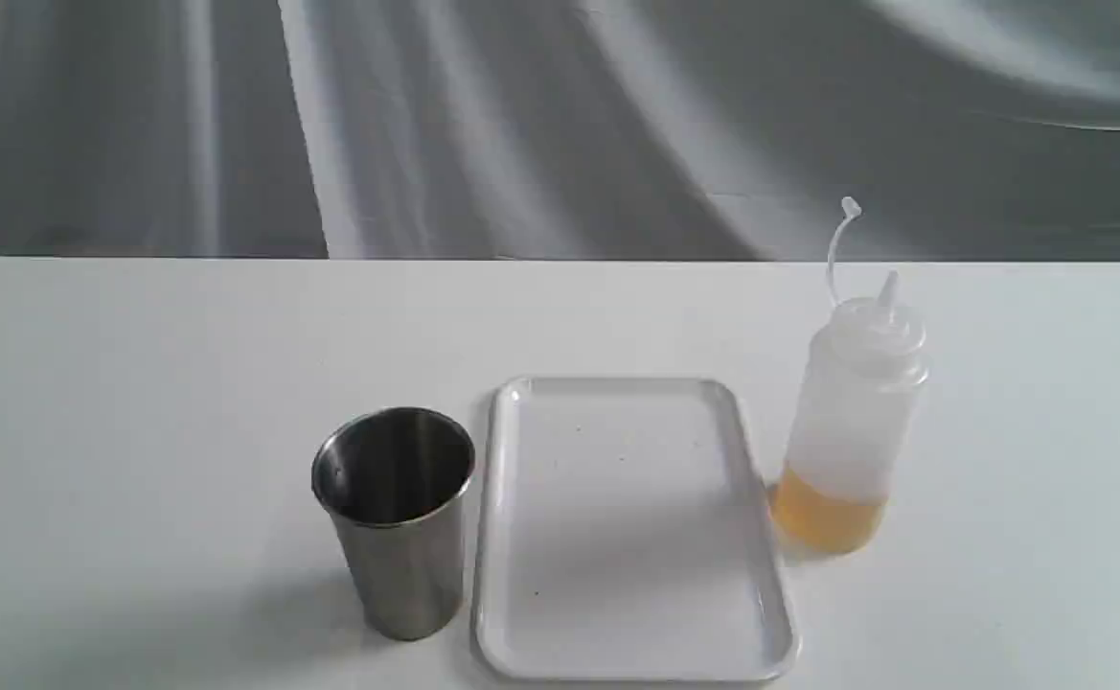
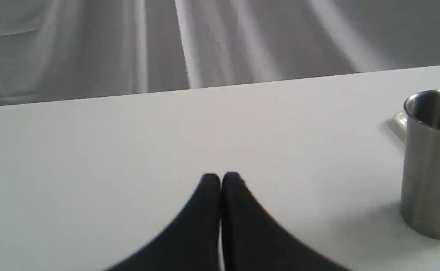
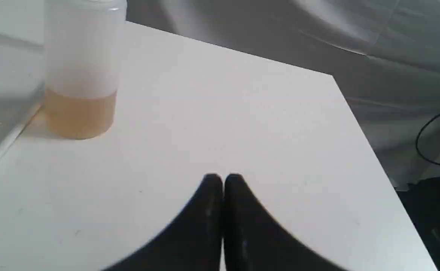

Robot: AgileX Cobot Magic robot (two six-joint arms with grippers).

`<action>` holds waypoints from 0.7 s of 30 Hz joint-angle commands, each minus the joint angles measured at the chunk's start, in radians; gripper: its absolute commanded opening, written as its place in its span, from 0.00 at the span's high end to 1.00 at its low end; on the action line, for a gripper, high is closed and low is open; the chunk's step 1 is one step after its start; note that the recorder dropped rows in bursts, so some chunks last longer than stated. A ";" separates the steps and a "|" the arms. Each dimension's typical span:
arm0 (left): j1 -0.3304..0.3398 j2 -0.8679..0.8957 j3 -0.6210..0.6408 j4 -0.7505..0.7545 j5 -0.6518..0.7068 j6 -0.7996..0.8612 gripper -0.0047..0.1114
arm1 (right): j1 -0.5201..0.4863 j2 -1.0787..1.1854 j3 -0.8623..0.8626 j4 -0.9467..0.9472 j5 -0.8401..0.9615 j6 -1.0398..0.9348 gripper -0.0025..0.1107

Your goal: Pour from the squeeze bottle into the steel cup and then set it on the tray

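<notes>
The squeeze bottle (image 1: 852, 422) stands upright on the white table, right of the tray (image 1: 631, 527), with amber liquid in its lower part and its cap strap sticking up. Left of the tray stands the steel cup (image 1: 397, 517), empty and dark inside. Neither gripper shows in the exterior view. My left gripper (image 2: 221, 178) is shut with nothing in it, hovering over bare table with the steel cup (image 2: 432, 162) off to one side. My right gripper (image 3: 223, 180) is also shut and empty, some way from the squeeze bottle (image 3: 82, 71).
A grey draped cloth (image 1: 560, 125) hangs behind the table. The table's edge and corner (image 3: 332, 77) lie near the right gripper, with a black cable (image 3: 430, 139) and dark object on the floor beyond.
</notes>
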 commanded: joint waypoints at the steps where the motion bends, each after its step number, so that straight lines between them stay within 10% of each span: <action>1: 0.002 -0.003 0.004 -0.001 -0.007 -0.005 0.96 | -0.001 -0.003 0.004 0.004 0.002 0.003 0.98; 21: 0.002 -0.003 0.004 -0.001 -0.007 -0.002 0.96 | -0.001 -0.003 -0.122 0.001 0.157 -0.005 0.98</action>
